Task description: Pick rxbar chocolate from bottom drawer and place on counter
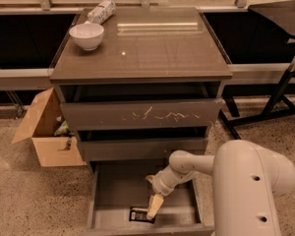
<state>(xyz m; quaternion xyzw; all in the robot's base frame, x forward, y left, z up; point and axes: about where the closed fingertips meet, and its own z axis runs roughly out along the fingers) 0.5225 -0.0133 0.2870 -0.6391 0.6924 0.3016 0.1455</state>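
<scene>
The bottom drawer is pulled open under the cabinet. The rxbar chocolate, a small black bar, lies flat near the drawer's front wall. My gripper reaches down into the drawer from the right, its pale fingers pointing down at the bar's right end and touching or just above it. The counter is the glossy brown top of the cabinet, far above the gripper.
A white bowl and a whitish patterned packet sit at the counter's back left. An open cardboard box stands on the floor left of the cabinet. A black table with metal legs is at the right. My arm's large white body fills the lower right.
</scene>
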